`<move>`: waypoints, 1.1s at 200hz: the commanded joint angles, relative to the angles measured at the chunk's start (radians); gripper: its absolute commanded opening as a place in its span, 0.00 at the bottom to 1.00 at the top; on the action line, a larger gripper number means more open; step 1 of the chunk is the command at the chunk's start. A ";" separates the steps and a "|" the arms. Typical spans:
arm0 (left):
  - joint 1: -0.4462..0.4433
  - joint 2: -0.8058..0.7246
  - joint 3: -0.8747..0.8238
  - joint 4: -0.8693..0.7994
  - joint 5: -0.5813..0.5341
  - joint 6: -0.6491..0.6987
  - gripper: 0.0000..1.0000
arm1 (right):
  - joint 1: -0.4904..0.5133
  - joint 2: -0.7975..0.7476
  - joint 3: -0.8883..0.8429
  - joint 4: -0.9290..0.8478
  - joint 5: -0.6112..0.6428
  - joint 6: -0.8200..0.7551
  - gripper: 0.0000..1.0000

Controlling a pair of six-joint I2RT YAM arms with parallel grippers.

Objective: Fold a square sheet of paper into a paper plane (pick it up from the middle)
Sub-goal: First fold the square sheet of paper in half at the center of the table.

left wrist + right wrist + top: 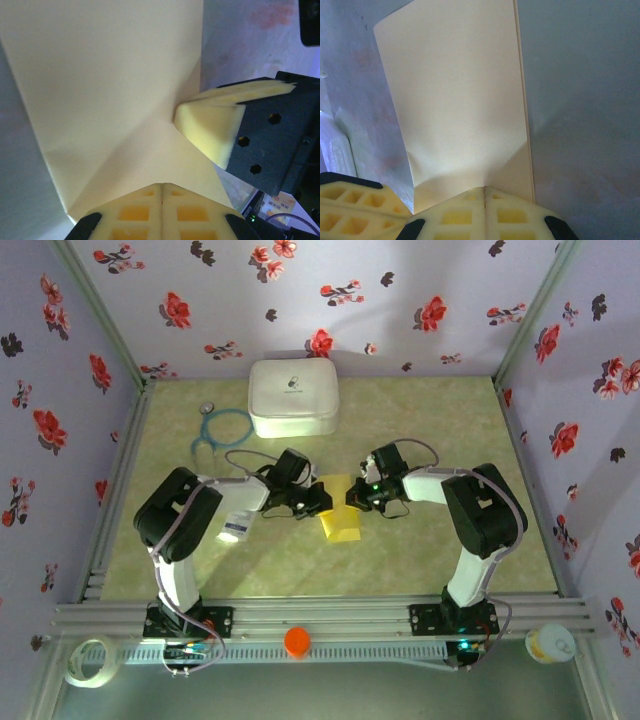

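The yellow sheet of paper (341, 518) is in the middle of the tabletop (430, 550), pinched between the two arms and well in front of the white case (293, 398). From above it looks like a narrow upright strip, its upper part caught between the arms and the rest reaching toward the near side. Whether its lower edge touches the tabletop I cannot tell.

The left fingers (320, 500) are pressed flat together on the paper's left edge. In the left wrist view the two pale pads (161, 194) meet with no gap, and the sheet (110, 85) spreads out from them, with soft creases running toward the grip. In the same view the right arm's fingers (212, 127) come in from the right side and nip the paper at its edge.

The right fingers (352, 497) are likewise closed tight on the paper. In the right wrist view (484, 196) the sheet (460, 90) rises from them (a second layer shows along its right edge, so it is folded double there). The left arm's fingers (350, 207) sit just beside them at the lower left.

A blue loop of tubing (222, 430) lies left of the case, and a small white packet (236, 525) lies by the left arm.
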 commanded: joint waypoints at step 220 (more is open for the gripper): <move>-0.017 -0.025 -0.076 0.094 0.073 -0.018 0.07 | -0.007 0.029 -0.060 -0.147 0.143 0.002 0.00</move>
